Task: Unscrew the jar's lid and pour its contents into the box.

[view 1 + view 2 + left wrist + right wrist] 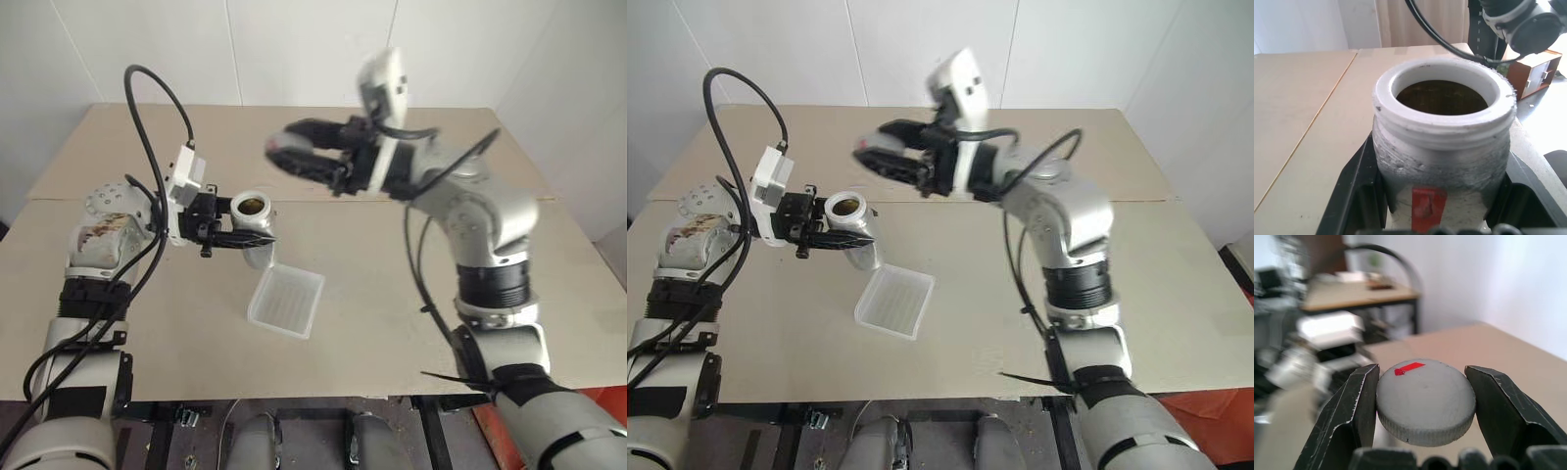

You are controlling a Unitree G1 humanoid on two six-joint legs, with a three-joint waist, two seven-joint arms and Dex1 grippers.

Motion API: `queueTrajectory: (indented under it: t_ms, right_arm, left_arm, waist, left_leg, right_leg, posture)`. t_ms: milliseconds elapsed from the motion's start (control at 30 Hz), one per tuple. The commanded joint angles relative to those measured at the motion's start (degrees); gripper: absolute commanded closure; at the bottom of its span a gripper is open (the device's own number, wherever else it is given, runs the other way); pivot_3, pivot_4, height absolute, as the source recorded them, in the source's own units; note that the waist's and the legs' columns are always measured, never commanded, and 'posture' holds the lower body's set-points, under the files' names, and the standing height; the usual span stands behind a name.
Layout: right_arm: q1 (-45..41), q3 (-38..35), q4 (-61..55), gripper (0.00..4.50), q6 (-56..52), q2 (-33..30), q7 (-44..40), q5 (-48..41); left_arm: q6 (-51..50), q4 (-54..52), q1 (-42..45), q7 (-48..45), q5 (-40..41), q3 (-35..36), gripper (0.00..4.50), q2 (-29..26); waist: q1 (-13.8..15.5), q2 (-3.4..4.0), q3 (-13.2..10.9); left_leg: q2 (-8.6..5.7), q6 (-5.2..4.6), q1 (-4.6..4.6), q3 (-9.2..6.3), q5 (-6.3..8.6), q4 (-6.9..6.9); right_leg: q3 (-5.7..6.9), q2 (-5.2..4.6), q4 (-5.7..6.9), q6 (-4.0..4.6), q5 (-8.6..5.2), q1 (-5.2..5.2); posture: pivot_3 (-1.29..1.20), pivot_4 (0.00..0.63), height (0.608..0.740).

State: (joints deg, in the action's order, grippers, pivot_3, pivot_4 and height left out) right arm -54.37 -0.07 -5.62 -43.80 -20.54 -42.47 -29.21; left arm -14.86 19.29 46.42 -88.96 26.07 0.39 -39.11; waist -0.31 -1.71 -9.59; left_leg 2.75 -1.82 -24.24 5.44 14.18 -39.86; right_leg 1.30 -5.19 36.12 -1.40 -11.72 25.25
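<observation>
My left gripper (235, 238) is shut on the jar (1442, 147), gripping its silvery body from both sides and holding it upright above the table. The jar's white threaded mouth is uncovered, and the brown contents (1442, 98) lie inside. My right gripper (294, 149) is shut on the lid (1425, 401), a grey round cap with a red mark on top. It holds the lid in the air, higher than the jar and off to its right. The box (286, 299), a shallow translucent white tray, lies on the table just below and right of the jar.
A tan table (392, 294) with a seam across its middle spreads under both arms. Black cables loop over my left arm (147, 137). A white wall stands behind the table's far edge.
</observation>
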Motion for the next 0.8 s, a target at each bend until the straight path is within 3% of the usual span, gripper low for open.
queueTrajectory:
  t_ms: [33,233,400,533,567,700,800]
  right_arm:
    - [4.94,-1.62,-4.95,1.76,3.07,-3.32,0.32,1.21]
    - [30.84,-0.66,-12.43,1.76,14.77,-11.59,-0.08,9.89]
    - [40.64,2.41,-13.79,1.76,17.49,-11.33,0.72,12.54]
    - [40.86,4.37,-11.67,1.76,16.64,-10.38,2.04,14.17]
    - [40.85,4.80,-11.29,1.20,16.47,-10.38,2.11,14.53]
    - [41.02,6.37,-10.40,0.19,14.08,-11.61,1.59,15.67]
    - [40.92,5.73,-12.23,0.04,13.05,-12.83,0.53,14.84]
  left_arm:
    - [0.83,-2.40,-0.58,1.53,0.41,1.68,2.46,-0.50]
    - [1.71,-6.14,-4.25,6.59,-0.05,3.02,2.46,-0.26]
    - [1.93,-10.23,-7.35,10.05,0.03,3.69,2.46,-0.35]
    - [1.70,-14.52,-9.52,13.49,0.03,3.48,2.46,0.43]
    - [1.61,-15.52,-10.02,14.72,-0.06,3.49,2.46,0.74]
    - [1.09,-20.00,-12.65,18.27,0.03,3.60,2.46,1.02]
    - [1.85,-22.49,-14.08,20.89,-1.17,3.58,2.46,0.49]
  waist:
    - [-0.17,0.00,0.00]
    - [0.27,-0.02,0.01]
    - [-0.65,-0.02,0.00]
    - [-0.63,-0.02,0.00]
    - [-0.51,-0.02,0.00]
    - [-0.38,-0.02,0.00]
    - [-0.19,-0.02,0.00]
  left_leg:
    - [0.01,0.00,0.00,0.00,0.00,0.00]
    - [-0.03,-0.04,-0.02,-0.05,0.02,0.03]
    - [-0.08,-0.07,0.10,0.01,0.04,-0.08]
    - [-0.06,-0.02,0.52,-0.03,0.02,-0.01]
    - [-0.05,0.03,0.53,-0.04,-0.01,-0.02]
    - [-0.05,0.04,0.52,-0.03,-0.02,-0.02]
    - [-0.07,0.01,0.48,-0.03,-0.01,-0.01]
  right_leg:
    - [0.00,0.01,0.00,0.00,0.00,0.01]
    - [0.02,-0.04,-0.06,-0.04,-0.03,-0.03]
    - [-0.29,-0.05,-0.10,-0.07,-0.02,0.04]
    - [-0.42,-0.01,-0.01,-0.06,-0.02,-0.21]
    - [-0.42,0.02,-0.02,-0.03,-0.01,-0.22]
    - [-0.43,0.02,-0.01,-0.01,0.01,-0.22]
    - [-0.43,0.00,-0.04,-0.02,0.00,-0.20]
  posture:
    - [0.00,0.150,0.740]
    - [0.00,0.150,0.740]
    - [0.00,0.150,0.740]
    - [0.00,0.150,0.740]
    - [0.00,0.150,0.740]
    - [0.00,0.150,0.740]
    - [0.00,0.150,0.740]
